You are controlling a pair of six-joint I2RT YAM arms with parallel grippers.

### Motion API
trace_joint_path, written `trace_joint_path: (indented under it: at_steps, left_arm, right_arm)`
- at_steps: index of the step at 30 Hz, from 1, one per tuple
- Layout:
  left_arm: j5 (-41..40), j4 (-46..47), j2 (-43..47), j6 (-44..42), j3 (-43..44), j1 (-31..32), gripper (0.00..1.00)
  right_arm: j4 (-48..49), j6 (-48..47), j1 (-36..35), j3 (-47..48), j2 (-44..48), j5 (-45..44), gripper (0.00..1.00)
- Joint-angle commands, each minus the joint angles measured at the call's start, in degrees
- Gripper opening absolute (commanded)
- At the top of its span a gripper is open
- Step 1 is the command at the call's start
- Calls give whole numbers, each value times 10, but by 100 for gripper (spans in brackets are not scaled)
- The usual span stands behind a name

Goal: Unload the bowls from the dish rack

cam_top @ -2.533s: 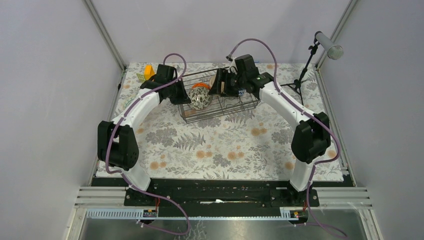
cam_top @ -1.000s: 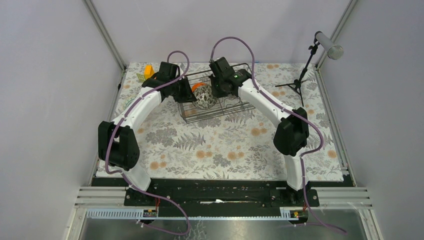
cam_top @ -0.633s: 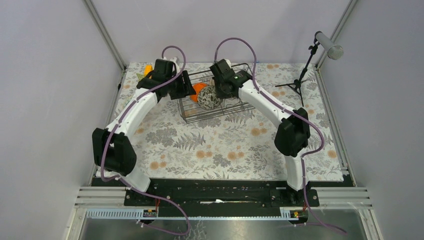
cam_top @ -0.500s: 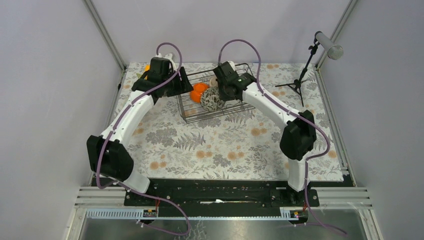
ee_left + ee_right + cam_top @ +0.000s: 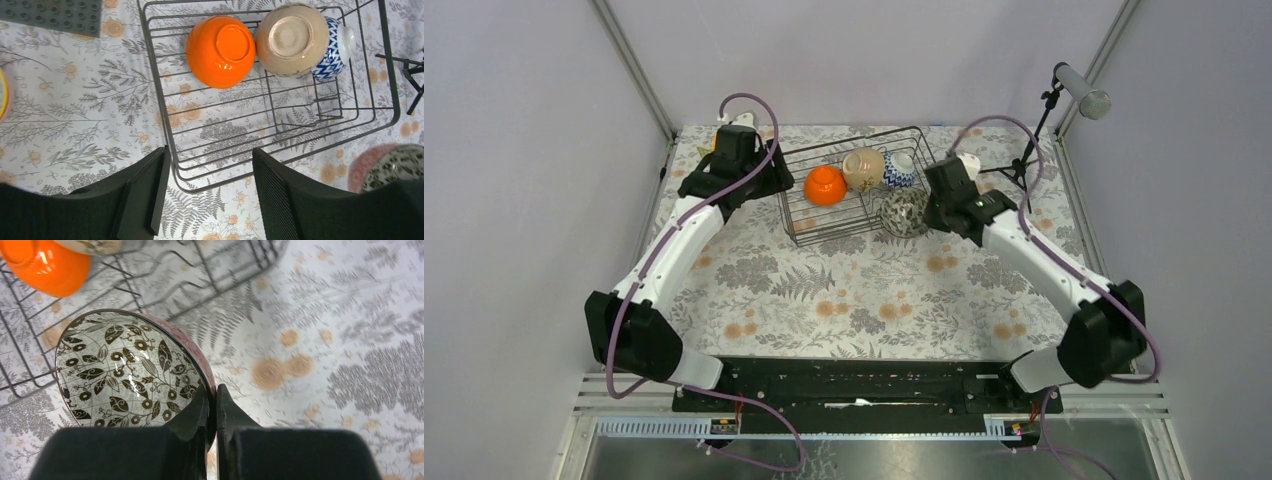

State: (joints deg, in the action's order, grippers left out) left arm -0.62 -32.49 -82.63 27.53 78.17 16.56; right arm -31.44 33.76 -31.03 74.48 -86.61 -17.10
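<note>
The black wire dish rack [image 5: 824, 225] stands at the back of the table. Three bowls lie in it: an orange bowl [image 5: 825, 185], a beige bowl [image 5: 863, 168] and a blue-white zigzag bowl [image 5: 901, 168]. My right gripper [image 5: 214, 400] is shut on the rim of the pink patterned bowl [image 5: 130, 370], which hangs tilted over the rack's near right corner [image 5: 904, 212]. At the rack's left end my left gripper [image 5: 210, 192] is open and holds nothing. A corner of the rack [image 5: 172, 165] shows between its fingers, with the orange bowl [image 5: 220, 50] and beige bowl [image 5: 292, 40] beyond.
A microphone stand [image 5: 1029, 145] stands right of the rack, close to my right arm. A flat dark grey studded plate [image 5: 50, 15] lies left of the rack. Flowered cloth [image 5: 864, 290] covers the table in front of the rack.
My right gripper has lifted the pink patterned bowl out of the rack's middle and carried it right. My left gripper has opened and drawn back to the left, away from the orange bowl.
</note>
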Motion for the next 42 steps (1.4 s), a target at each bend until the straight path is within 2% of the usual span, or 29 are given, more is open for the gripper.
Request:
trace_joint_path:
  at_steps: [1, 7, 11, 21, 26, 29, 38, 42]
  left_arm:
    - [-51, 19, 40, 4, -7, -3, 67]
    - [-81, 19, 54, 10, -31, -3, 76]
    - [-137, 11, 59, 43, -47, -4, 99]
    - [-126, 10, 59, 28, -59, -8, 99]
    - [-101, 19, 62, 18, -67, -8, 99]
    - [-86, 24, 64, 10, -71, -8, 99]
    - [-14, 59, 72, -8, -87, -7, 99]
    - [2, 66, 76, -24, -92, -7, 99]
  right_arm:
    - [72, 79, 19, -95, 106, -18, 0]
    - [72, 165, 60, -205, 178, -23, 0]
    - [72, 219, 113, -259, 203, -40, 0]
    - [102, 222, 221, -246, 125, 20, 0]
    - [161, 211, 278, -256, 84, 127, 0]
    - [188, 208, 293, -261, 62, 155, 0]
    - [200, 173, 307, -251, 8, 151, 0]
    - [211, 161, 307, -263, 6, 133, 6]
